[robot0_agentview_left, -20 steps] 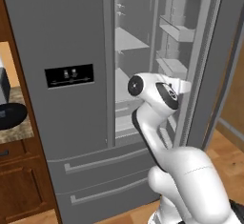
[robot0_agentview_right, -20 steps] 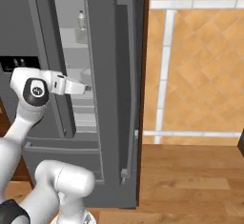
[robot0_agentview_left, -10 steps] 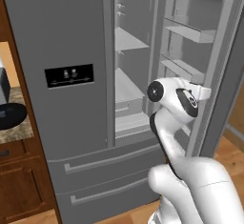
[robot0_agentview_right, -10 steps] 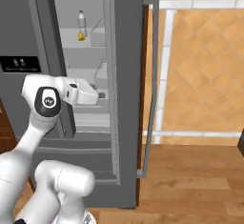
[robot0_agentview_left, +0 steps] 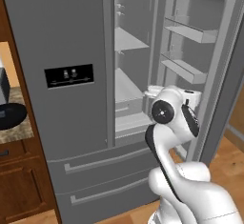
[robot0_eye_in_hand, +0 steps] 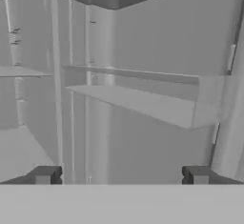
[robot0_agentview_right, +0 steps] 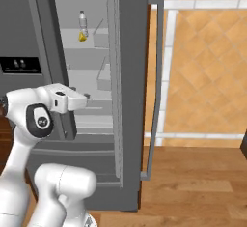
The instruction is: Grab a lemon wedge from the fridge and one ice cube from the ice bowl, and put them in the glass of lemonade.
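While the right door of the tall grey steel fridge stands swung open, the task seems to be at its first step, reaching the small bright yellow lemon wedge. It lies on an upper shelf, just beside a small clear bottle. The two-finger gripper is spread wide and holds nothing, low in front of the shelves. Next, I think, it must rise to that shelf.

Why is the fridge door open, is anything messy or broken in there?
Nothing stands out. The fridge has its right door swung open; the lemon wedge sits on an upper shelf beside a water bottle. The gripper is open and holds nothing.
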Available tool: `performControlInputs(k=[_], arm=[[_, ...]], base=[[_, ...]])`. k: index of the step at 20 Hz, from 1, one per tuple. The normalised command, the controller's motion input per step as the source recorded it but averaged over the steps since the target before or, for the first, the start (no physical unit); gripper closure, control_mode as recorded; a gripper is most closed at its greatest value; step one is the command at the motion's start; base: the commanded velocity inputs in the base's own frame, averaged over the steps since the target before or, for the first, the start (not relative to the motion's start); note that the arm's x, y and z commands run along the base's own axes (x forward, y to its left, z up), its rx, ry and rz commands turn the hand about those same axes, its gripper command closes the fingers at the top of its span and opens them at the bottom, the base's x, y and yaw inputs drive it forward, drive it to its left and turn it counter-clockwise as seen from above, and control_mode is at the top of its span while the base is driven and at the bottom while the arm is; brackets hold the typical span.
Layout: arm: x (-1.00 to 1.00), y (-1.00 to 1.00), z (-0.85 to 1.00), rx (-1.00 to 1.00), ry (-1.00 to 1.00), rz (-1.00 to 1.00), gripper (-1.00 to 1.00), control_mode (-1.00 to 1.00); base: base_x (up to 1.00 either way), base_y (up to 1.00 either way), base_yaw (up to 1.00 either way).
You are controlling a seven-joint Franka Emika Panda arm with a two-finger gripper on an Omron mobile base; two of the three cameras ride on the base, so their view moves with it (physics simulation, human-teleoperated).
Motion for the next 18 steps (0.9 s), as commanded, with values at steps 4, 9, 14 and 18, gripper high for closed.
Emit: performControlInputs(k=[4, 9, 14, 18], arm=[[-0.26, 1.0, 0.83, 0.0, 0.34, 0.41, -1.0, -1.0], [-0.24, 1.0, 0.68, 0.09, 0.49, 0.34, -1.0, -1.0], [0.17, 1.0, -0.28, 0.09, 0.2, 0.3, -1.0, -1.0], [0.62, 0.8, -0.67, 0.04, -0.03, 0.23, -1.0, -1.0]], base=[[0.0, 0.0, 0.0], [0.0, 0.0, 0.0], [0.0, 0.0, 0.0], [0.0, 0.0, 0.0]])
